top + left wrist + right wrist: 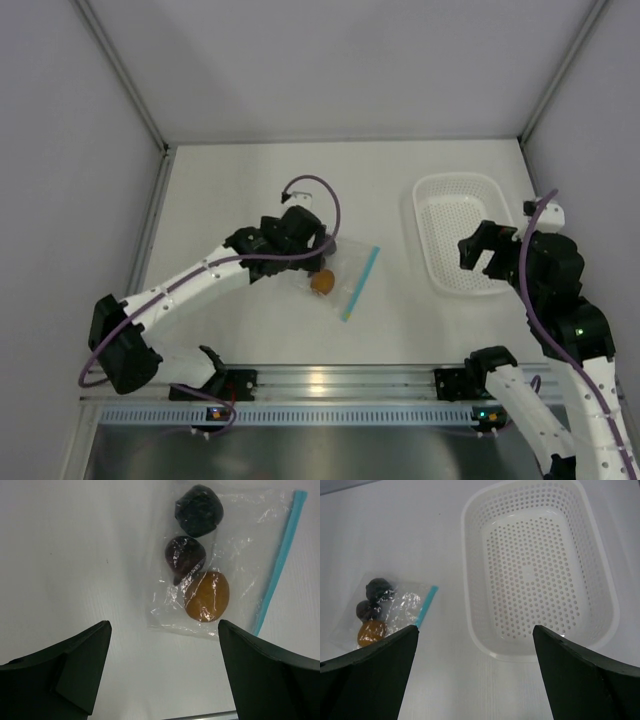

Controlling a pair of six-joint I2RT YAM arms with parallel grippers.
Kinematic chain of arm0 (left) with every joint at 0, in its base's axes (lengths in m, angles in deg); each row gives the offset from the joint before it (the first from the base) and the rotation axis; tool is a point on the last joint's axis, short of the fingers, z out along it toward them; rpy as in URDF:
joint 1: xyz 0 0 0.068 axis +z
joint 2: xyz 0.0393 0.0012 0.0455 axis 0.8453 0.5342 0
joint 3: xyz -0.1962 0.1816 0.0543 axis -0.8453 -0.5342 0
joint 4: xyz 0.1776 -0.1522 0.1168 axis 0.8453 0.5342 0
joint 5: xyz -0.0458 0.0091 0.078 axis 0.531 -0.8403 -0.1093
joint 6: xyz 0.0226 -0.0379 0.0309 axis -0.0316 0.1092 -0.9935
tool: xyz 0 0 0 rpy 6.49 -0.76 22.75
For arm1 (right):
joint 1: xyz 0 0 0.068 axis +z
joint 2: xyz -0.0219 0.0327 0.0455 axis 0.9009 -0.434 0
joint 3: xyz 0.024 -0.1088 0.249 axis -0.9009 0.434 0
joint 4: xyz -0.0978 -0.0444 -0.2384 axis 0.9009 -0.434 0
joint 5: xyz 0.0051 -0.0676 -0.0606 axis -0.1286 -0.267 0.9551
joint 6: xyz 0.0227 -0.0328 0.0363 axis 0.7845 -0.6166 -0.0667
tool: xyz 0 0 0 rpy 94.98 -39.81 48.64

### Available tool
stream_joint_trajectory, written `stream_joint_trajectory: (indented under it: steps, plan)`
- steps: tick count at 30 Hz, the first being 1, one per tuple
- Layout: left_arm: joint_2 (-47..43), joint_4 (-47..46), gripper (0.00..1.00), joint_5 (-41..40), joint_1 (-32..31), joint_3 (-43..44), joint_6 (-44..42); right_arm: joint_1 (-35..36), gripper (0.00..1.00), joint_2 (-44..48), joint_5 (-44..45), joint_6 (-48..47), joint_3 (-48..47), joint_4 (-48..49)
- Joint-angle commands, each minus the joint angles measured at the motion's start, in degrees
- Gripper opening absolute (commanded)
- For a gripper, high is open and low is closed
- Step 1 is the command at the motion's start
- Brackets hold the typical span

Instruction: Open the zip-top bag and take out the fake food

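Small clear crinkly zip-top bag (245,555) lies flat on the white desk (75,555), three rounded toy food pieces (207,596) inside. Both arms' jaws stand apart, empty. Risk: the flat film may slide, or the jaws may pinch food instead.

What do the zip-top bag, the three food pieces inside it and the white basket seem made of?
The zip-top bag: thin clear plastic film, glossy; it crinkles and glints.
The fake food: probably smooth moulded plastic; seen only through film, so uncertain.
The basket: rigid white plastic, slightly shiny, with regular moulded holes.
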Motion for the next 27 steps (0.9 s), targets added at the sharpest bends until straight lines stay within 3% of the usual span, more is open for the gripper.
stream_joint_trajectory:
  steps: [1,7,18,24,27]
  plan:
    - [4.76,-0.53,0.93,-6.50,-4.84,3.15,2.32,-0.45,0.99,0.54,-2.17,0.30,-0.69,1.34]
    - [14.52,0.00,0.92,-8.18,-11.70,7.01,2.93,-0.28,0.99,1.33,-2.70,0.12,-0.34,0.81]
    - [27.98,-0.18,0.93,-7.74,-13.55,12.11,2.41,-0.28,0.99,3.09,-6.04,0.56,1.68,2.04]
    - [32.03,-0.18,0.77,-9.93,-13.63,13.87,1.35,-0.28,0.99,3.18,-6.22,0.56,2.03,2.22]
    - [32.91,-0.18,0.55,-10.64,-13.63,14.14,1.09,-0.37,0.99,3.18,-6.22,0.48,2.39,2.39]
